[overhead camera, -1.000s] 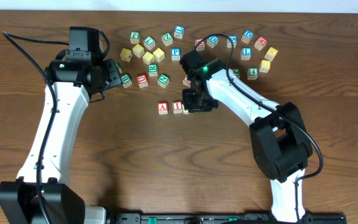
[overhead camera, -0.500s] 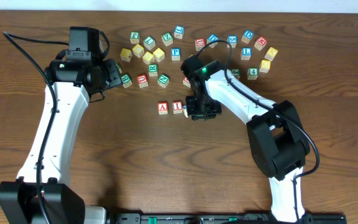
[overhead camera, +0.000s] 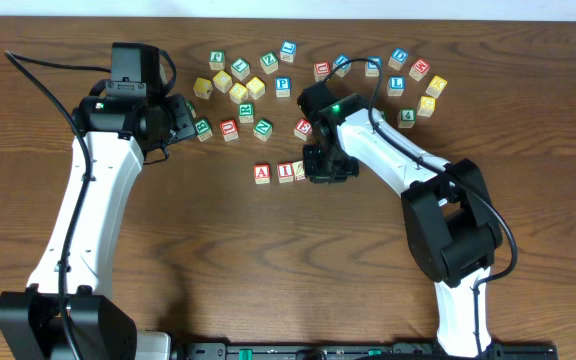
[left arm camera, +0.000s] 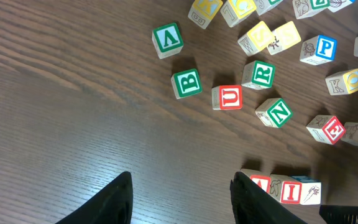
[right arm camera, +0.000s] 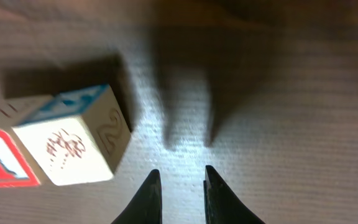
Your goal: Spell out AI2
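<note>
Three cubes stand in a row mid-table: the red "A" block [overhead camera: 261,172], the red "I" block [overhead camera: 285,171] and the "2" block [overhead camera: 299,170], with a small gap between the "A" and the "I". In the right wrist view the "2" block [right arm camera: 73,140] lies left of my right gripper [right arm camera: 181,171], which is open by a narrow gap with nothing in it. That right gripper [overhead camera: 318,170] hovers just right of the row. My left gripper [left arm camera: 181,177] is open and empty above bare wood, left of the "A" [left arm camera: 261,182] and "I" [left arm camera: 289,190]. From overhead the left gripper [overhead camera: 186,120] sits at the back left.
Several loose letter blocks lie scattered across the back of the table, among them a green B [left arm camera: 186,83], a red U [left arm camera: 227,97], a green N [left arm camera: 275,112] and a blue P [overhead camera: 283,86]. A red block [overhead camera: 303,128] sits close behind the right arm.
The right gripper drifted toward the front, then back again, and its jaws have narrowed. The "2" block stays beside the "I". The left arm has not moved.
</note>
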Motion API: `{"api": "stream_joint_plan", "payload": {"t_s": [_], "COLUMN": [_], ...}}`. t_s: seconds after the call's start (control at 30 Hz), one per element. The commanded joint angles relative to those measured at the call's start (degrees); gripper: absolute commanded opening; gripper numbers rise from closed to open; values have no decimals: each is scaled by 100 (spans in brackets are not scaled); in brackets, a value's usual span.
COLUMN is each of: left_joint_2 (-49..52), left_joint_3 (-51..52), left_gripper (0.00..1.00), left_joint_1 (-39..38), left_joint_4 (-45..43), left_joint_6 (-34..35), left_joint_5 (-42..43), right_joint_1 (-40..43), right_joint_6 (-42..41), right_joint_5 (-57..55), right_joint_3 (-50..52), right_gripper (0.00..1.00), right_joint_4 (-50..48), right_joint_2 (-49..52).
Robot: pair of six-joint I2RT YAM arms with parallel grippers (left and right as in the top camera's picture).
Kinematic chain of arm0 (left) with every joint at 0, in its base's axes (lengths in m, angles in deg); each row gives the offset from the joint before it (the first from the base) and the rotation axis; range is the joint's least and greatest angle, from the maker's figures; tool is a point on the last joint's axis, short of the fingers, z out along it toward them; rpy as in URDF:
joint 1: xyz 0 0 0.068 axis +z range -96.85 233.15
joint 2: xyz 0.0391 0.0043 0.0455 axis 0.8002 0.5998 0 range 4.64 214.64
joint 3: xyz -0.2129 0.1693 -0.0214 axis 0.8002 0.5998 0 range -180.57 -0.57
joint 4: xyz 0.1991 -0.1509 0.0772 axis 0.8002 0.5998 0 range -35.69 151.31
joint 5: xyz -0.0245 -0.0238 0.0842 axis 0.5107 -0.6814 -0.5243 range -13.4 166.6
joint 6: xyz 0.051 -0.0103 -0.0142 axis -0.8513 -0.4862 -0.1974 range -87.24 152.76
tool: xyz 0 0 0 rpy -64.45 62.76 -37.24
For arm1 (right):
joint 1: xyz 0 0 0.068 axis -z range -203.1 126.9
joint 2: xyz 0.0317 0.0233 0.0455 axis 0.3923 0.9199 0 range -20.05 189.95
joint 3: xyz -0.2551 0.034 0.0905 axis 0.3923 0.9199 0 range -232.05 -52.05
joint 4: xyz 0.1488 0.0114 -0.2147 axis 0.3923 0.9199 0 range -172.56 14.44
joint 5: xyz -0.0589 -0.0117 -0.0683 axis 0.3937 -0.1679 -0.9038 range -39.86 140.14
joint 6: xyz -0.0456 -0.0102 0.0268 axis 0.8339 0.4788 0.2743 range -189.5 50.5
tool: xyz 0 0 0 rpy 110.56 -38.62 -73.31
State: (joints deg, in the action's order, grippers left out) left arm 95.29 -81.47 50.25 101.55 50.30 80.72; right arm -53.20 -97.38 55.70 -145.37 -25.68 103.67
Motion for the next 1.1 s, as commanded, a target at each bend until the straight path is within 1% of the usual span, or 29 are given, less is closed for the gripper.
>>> {"api": "stream_joint_plan", "payload": {"t_s": [0.0, 0.13, 0.23, 0.3, 0.5, 0.67, 0.8, 0.93, 1.0, 1.07], "left_joint_2": [-9, -9, -9, -9, -9, -9, -9, -9, -9, -9], "left_joint_3": [48, 48, 48, 48, 48, 48, 48, 48, 48, 48], "left_gripper": [50, 50, 50, 50, 50, 50, 50, 50, 50, 50], "left_joint_1": [9, 9, 9, 9, 9, 9, 9, 9, 9, 9], "left_joint_4": [-17, -20, -17, -15, -17, -17, -17, -17, -17, -15], "left_joint_6": [-101, -98, -101, -98, -98, -98, -98, -98, -98, -98], "left_joint_5": [-96, -96, -96, -96, -96, -96, -96, -96, -94, -96], "right_joint_1": [9, 0, -4, -22, -170, -254, -234, -151, -107, -81], "right_joint_6": [74, 72, -46, -61, -61, -11, 354, 903, 1344, 1591], "right_joint_5": [7, 323, 470, 468, 468, 374, 205, 205, 203, 188], "right_joint_3": [-256, -321, -321, -319, -254, -168, -166, -164, -164, -164], "right_gripper": [18, 17, 13, 12, 12, 14, 19, 23, 24, 24], "right_joint_4": [-92, -372, -525, -568, -629, -612, -507, -501, -501, -498], "right_joint_2": [-197, -264, -240, -229, -170, -170, -170, -170, -170, -170]}}
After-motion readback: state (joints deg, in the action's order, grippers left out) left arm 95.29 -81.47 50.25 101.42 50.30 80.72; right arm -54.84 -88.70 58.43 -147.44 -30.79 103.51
